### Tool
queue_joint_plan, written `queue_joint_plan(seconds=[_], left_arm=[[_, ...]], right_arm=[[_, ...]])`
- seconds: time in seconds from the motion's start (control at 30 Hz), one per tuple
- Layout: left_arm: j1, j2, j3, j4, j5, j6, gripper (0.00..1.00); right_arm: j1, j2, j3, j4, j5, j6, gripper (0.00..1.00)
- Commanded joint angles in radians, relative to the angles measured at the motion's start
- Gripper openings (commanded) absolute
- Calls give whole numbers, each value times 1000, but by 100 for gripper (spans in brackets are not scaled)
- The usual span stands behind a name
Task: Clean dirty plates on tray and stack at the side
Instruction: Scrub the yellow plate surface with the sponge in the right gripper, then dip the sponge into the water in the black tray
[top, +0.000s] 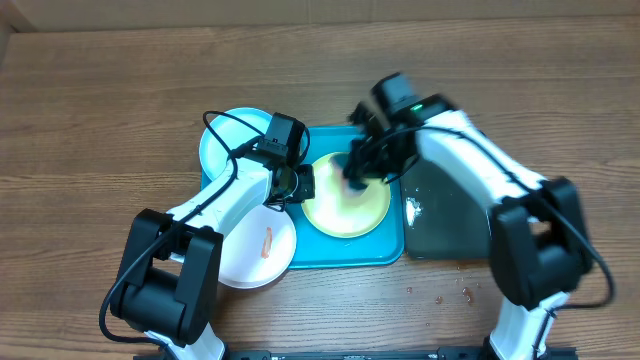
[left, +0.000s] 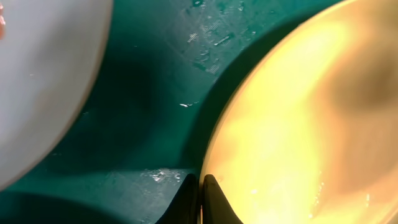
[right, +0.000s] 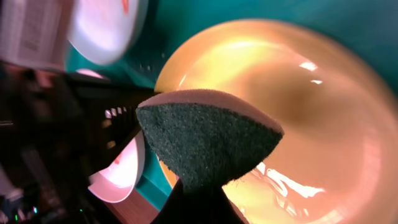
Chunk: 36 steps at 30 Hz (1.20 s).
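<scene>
On the tray (top: 350, 250), the yellow plate (top: 345, 205) looks light, stiff and slick, so we favour its thin rim, where our left claw (left: 200, 199) pinches shut; the right claw (right: 196, 202) clamps a sponge (right: 208, 143).

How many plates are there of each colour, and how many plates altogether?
light blue plate: 1
yellow-green plate: 1
white plate: 1
Total: 3 plates
</scene>
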<state>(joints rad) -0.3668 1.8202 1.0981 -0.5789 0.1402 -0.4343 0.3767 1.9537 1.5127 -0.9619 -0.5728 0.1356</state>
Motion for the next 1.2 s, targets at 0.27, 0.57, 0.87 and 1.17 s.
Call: queue_joint_plan(seconds=[0.27,0.57,0.87,1.17], left_arm=[[-10,13,-3,5,18,12,4],[-10,13,-3,7,18,12,4],[-10,13,-3,9,13,8,4],[-10,13,-3,9,14,8,4]], right_arm=[[-135,-80,26,-194,197,-84,4],[-149,-80,-44,-245,623,3,4],[-150,-80,-215,-50,678,3,9],[-150,-80,-268,51,677,3,75]])
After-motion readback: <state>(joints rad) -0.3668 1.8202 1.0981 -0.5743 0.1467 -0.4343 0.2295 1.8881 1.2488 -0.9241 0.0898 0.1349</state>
